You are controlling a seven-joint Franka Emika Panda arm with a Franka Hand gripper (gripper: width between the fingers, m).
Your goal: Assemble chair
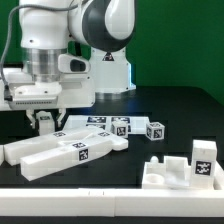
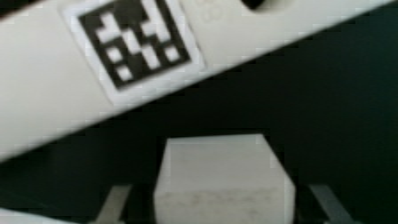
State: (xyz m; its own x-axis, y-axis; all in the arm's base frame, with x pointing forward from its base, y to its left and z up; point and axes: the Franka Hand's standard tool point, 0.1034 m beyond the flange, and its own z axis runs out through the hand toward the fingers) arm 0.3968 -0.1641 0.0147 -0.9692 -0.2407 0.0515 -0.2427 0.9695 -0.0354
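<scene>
Tool points straight down behind long bar.

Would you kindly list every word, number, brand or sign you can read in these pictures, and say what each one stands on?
A faint embossed number with an 8 stands on the long bar in the wrist view; no word or brand can be read in either view.
The other markings are a black triangle warning sign on the arm's white base, and square black-and-white tags, which are patterns and not text. The tags sit on the long bar, the small blocks and the notched piece.
The wrist view shows one large tag, again with no characters.
</scene>
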